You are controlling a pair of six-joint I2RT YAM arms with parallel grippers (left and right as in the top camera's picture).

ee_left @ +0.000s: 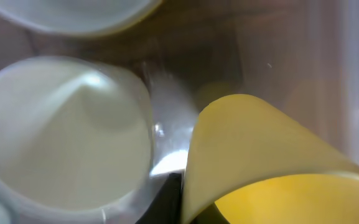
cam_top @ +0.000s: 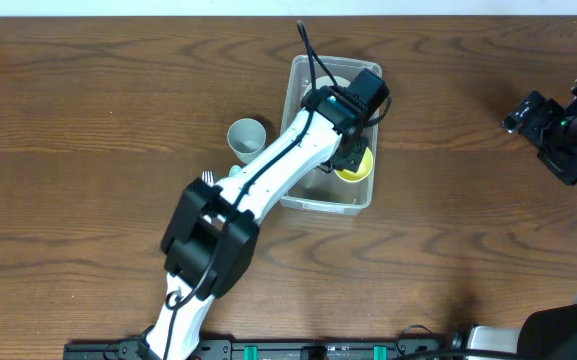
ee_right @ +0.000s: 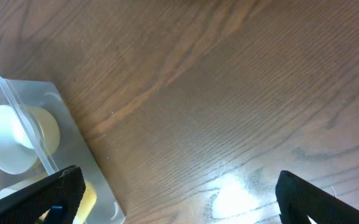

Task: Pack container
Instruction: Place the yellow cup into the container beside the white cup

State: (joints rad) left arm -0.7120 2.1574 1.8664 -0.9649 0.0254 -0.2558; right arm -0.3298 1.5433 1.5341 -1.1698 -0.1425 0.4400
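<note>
The dark, wood-grained worktop (cam_top: 88, 100) carried a clear rectangular plastic container (cam_top: 328, 205) with rounded corners at rear centre. Left fingers (ee_left: 167, 200) sat inside beside a glossy yellow round cup (ee_left: 260, 143), perhaps pinching it; I couldn't tell. Right fingers (ee_right: 55, 193) hung spread, far right.

The surface (cam_top: 88, 110) is dark brown with wavy wood grain. The container (cam_top: 318, 203) is clear, faintly frosted plastic — inside it sit a yellow cup (cam_top: 358, 172) and white cups (ee_right: 5, 143). Just beside the container is a pale grey cup (cam_top: 247, 137).
</note>
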